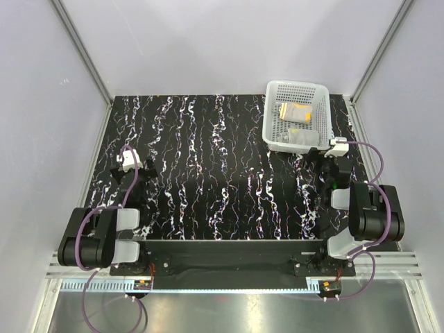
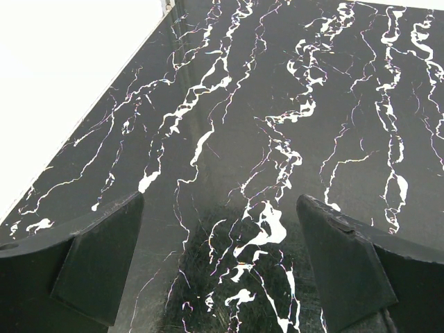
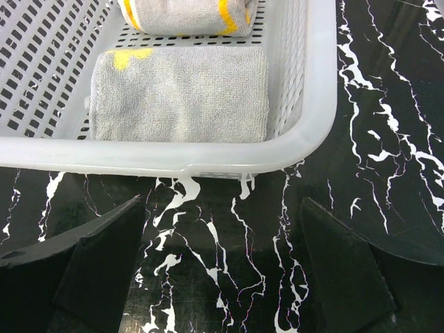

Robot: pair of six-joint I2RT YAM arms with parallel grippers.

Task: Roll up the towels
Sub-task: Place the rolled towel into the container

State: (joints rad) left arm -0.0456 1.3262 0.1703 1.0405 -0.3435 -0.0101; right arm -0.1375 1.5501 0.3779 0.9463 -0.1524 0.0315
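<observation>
1. Left boundary. The white left wall meets the table along a straight edge. In the left wrist view that edge runs diagonally past the upper left of the table, near the gripper.

2. Left gripper. It sits over the left part of the table, close to the left edge. Its jaws are spread fully apart and grip nothing. In the left wrist view the left gripper frames only black, white-veined surface.

3. Centre. The table between the two arms is unobstructed black marble pattern from the near edge to the back wall.

4. Basket. A white perforated basket stands in the far right corner of the table. It holds both towels:
   - one rolled towel, grey with yellow bands, lying toward the far side;
   - the other rolled towel, grey with a yellow patch at one corner, lying just inside the near rim.

5. Right gripper. It is just beside the near right corner of the basket. Its jaws are fully spread and hold nothing. In the right wrist view the right gripper faces the near rim of the basket, which stands between the fingers and the towels.

6. Right boundary. The right wall is close beside the basket and the right arm.
</observation>
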